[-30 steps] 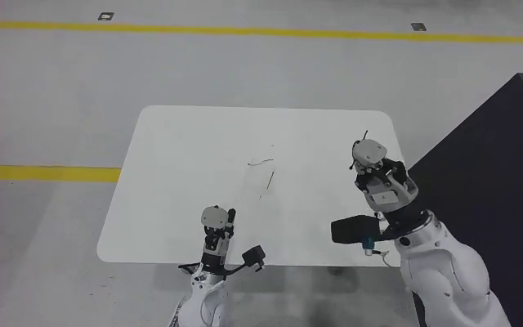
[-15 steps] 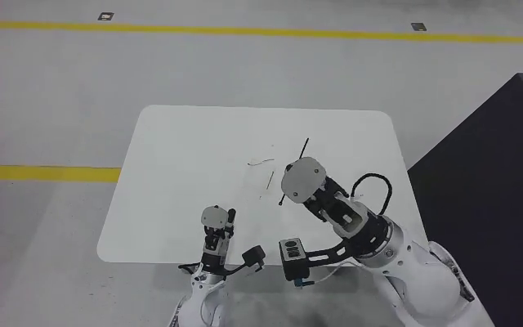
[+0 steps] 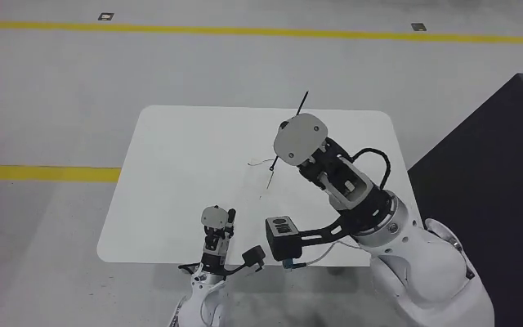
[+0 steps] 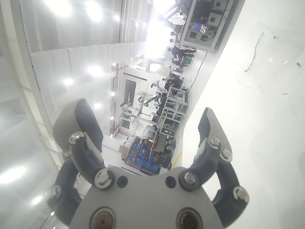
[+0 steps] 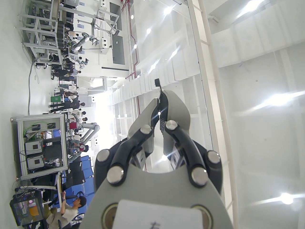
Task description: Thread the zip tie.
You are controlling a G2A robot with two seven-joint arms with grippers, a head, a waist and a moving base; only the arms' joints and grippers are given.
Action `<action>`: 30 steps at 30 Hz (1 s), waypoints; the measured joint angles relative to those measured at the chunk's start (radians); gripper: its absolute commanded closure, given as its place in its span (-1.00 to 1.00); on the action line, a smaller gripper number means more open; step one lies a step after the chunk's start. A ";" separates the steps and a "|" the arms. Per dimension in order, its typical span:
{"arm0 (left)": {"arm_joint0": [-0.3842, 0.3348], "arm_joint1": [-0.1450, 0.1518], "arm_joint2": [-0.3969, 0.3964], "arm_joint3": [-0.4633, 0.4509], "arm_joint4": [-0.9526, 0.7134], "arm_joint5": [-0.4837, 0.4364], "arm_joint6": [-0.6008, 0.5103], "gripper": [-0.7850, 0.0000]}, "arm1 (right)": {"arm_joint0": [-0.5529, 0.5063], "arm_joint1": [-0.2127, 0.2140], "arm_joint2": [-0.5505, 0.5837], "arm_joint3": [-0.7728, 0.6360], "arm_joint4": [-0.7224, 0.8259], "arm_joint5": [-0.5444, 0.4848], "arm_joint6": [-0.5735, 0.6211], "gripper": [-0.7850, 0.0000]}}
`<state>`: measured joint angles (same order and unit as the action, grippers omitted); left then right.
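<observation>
The zip tie [image 5: 157, 82] is pinched in the right claw [image 5: 161, 98], whose jaws are closed flat on the strap. The small square head stands just clear of the fingertips. That grip looks chosen to leave the head's slot free, so that a tail could be fed into it. The tie is black and thin, ribbed where it runs down between the pads, and straight, with no loop formed, so by my reading the threading is not yet done. From above it shows as a fine dark line jutting toward 12 o'clock from the claw, which is raised over the table [image 3: 180, 163] at about 1 o'clock from its middle. The left claw [image 4: 145, 110] sits near the table's edge at about 7 o'clock, well apart from the right one. Its jaws are spread wide with nothing between them, probably waiting to take the tie's free end. A loose tie [image 4: 255, 48], dark and gently curved, lies on the table between the two claws.
</observation>
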<state>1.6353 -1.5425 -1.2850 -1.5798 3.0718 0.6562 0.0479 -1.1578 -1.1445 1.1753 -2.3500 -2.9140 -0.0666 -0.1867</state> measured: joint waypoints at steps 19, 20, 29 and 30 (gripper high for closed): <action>0.000 0.000 0.000 0.000 0.000 0.000 0.000 -1.00 | 0.216 -0.036 -0.260 0.060 -0.074 -0.093 -0.208 1.00; 0.000 0.000 0.000 0.000 0.000 0.000 0.000 -1.00 | 0.224 -0.038 -0.263 0.058 -0.070 -0.094 -0.208 1.00; 0.000 0.000 0.000 0.000 0.000 0.000 0.000 -1.00 | 0.195 -0.045 -0.220 0.025 0.050 -0.087 -0.192 1.00; 0.000 0.000 0.000 0.000 0.000 0.000 0.000 -1.00 | 0.187 -0.045 -0.211 0.018 0.085 -0.083 -0.191 1.00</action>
<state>1.6353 -1.5425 -1.2850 -1.5798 3.0718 0.6562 0.0479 -0.9711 -1.1899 0.9642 -2.3322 -2.8285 -0.1493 -0.3779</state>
